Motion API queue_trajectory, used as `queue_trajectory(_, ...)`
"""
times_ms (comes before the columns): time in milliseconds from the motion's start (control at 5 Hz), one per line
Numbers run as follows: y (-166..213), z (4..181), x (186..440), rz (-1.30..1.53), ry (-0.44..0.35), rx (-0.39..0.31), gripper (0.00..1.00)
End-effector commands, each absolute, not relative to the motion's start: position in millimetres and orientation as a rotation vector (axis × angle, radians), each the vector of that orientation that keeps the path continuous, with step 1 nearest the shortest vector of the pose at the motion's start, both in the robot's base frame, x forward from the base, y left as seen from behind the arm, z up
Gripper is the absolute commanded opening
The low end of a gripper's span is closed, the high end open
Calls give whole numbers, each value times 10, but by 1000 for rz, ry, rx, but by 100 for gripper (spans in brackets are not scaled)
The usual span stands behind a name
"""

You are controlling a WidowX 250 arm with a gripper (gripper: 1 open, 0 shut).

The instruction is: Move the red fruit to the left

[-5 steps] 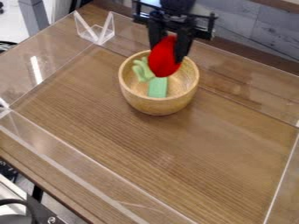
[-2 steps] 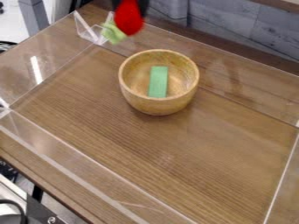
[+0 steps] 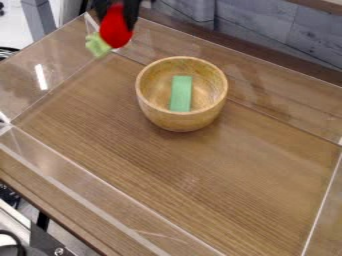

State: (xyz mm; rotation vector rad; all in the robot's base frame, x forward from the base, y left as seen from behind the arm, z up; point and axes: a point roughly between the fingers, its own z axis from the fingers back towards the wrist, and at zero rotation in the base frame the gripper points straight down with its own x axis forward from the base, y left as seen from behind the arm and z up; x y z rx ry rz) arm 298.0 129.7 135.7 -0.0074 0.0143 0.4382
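The red fruit (image 3: pixel 116 32) hangs in the air near the top left of the camera view, its green leafy end (image 3: pixel 98 46) pointing down-left. My gripper (image 3: pixel 118 12) is shut on it from above; only the lower part of the fingers shows at the frame's top edge. The fruit is well left of the wooden bowl (image 3: pixel 147 105) and above the far-left part of the table.
A flat green rectangular block (image 3: pixel 182 93) lies inside the wooden bowl. Clear acrylic walls (image 3: pixel 40 80) ring the wooden tabletop (image 3: pixel 174 190), with a raised clear corner piece just behind the fruit.
The gripper has carried the red fruit from above the bowl leftward to the far-left area. The green block in the bowl is now fully uncovered.
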Motion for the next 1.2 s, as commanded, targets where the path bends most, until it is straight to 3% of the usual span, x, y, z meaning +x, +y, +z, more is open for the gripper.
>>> queue_trajectory(0, 1530, 1383, 3047, 412, -16, 13, 0)
queue_trajectory(400, 1906, 1264, 3225, 403, -3, 16, 0)
queue_trajectory(1000, 2009, 1176, 3299, 530, 30, -8, 0)
